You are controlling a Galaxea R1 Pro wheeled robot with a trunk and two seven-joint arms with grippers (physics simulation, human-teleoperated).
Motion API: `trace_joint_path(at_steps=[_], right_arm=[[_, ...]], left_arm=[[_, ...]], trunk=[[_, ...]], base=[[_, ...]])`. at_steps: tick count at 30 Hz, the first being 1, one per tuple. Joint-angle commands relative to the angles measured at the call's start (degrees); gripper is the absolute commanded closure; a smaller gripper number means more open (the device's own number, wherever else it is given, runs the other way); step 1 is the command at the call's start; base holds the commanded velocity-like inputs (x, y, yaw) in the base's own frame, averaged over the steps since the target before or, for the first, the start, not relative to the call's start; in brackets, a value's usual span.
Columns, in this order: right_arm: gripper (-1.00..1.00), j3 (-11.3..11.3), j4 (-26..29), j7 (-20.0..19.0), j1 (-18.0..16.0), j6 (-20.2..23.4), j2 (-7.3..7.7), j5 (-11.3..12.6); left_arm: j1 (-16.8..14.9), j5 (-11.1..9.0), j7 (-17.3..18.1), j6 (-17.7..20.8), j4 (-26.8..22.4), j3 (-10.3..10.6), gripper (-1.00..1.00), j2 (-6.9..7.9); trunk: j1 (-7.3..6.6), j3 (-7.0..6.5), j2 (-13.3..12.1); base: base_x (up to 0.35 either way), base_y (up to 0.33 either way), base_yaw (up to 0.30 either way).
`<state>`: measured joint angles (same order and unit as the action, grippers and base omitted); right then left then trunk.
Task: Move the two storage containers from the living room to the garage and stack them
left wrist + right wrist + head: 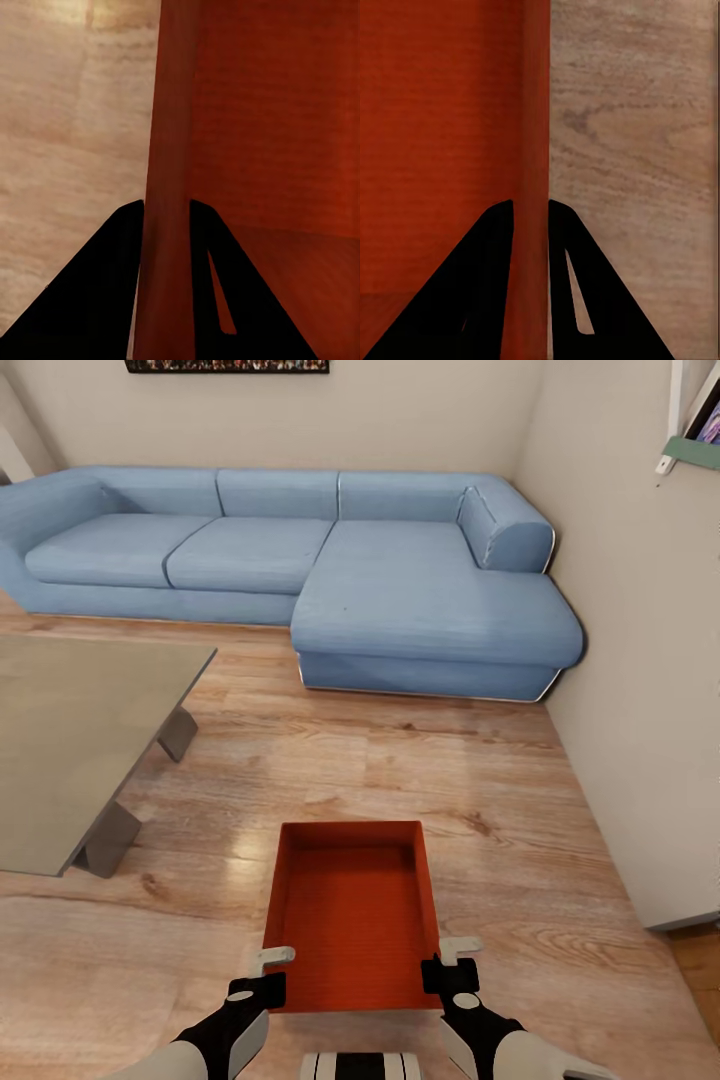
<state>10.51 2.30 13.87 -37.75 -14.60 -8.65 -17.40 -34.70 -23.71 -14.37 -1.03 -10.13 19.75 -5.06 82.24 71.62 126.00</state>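
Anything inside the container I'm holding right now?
The storage container looks empty: its ribbed red bottom is bare. The left gripper and right gripper clamp its side walls. The near wall hides a thin strip of the bottom just behind it.

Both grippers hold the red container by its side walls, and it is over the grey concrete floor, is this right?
Not quite: the container is over light wood planks, as the head view shows. The left gripper and right gripper do clamp its side walls.
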Motion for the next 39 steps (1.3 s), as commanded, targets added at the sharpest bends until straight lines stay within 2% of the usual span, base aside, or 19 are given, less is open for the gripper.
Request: trace_joint_path(at_steps=[1,39], right_arm=[[1.00,1.6,0.0,0.5,0.0,-0.3,0.10,0.1],[1.00,1.5,0.0,0.5,0.0,-0.4,0.04,0.1]], left_arm=[[0.0,-0.1,-0.7,-0.1,0.0,-0.1,1.00,0.06],[0.0,-0.1,-0.6,-0.1,0.0,-0.1,1.00,0.14]], trunk=[[-0.23,-0.15,-0.4],[-8.58,-6.97,-15.6]], base=[[0.000,0.000,0.000],[0.000,0.000,0.000]])
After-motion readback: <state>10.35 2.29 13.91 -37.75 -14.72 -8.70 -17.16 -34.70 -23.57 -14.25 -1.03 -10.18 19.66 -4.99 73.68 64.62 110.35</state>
